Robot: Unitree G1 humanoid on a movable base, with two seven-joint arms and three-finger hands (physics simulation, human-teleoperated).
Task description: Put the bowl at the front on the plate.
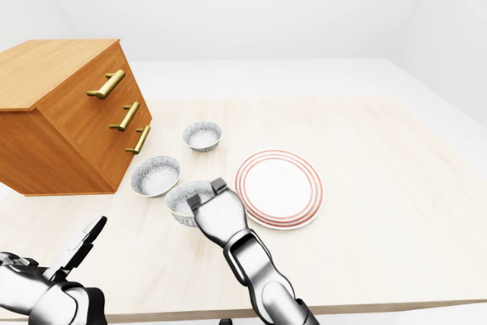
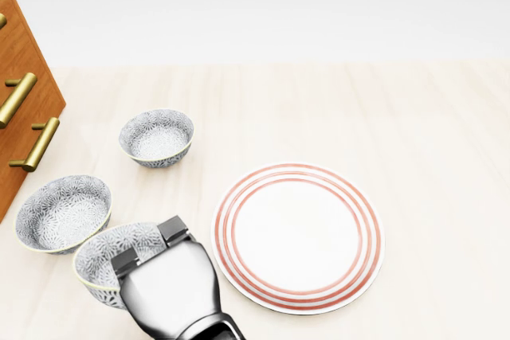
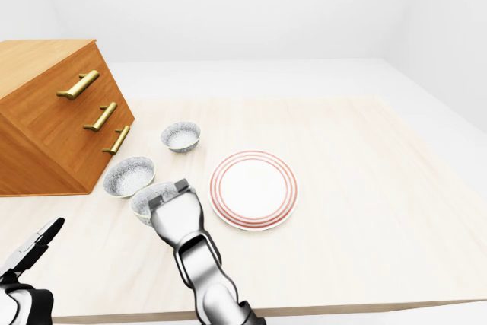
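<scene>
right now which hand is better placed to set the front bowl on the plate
Right. The right hand has its fingers over the rim of the bowl, which is just left of the plate in the head view. The left hand is at the left-eye view's lower left, far from both.

Grey-patterned bowl (image 2: 97,264) tilted, lower left of head view, near plate (image 2: 297,236); plate white, red-ringed, lying flat.
</scene>
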